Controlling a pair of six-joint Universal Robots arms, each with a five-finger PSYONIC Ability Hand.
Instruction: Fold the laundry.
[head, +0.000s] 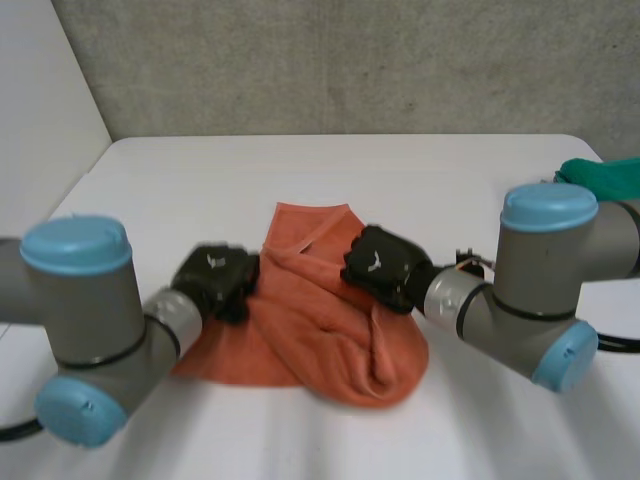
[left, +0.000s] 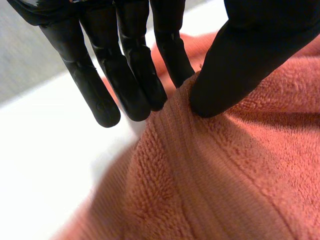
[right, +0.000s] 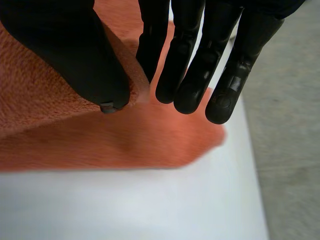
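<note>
- Head view: the orange towel lies bunched at the near middle of the table, with the left hand at its left edge and the right hand at its right.
- Left wrist view: thumb and fingers pinch a towel ridge.
- Right wrist view: thumb and finger pinch the towel's edge; the folding looks barely begun.

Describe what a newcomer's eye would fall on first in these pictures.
A bunched orange towel lies in the middle of the white table. The left robot hand pinches a raised fold on one side and the right robot hand pinches the towel's edge on the other. A green cloth sits at the table's far right corner.
</note>
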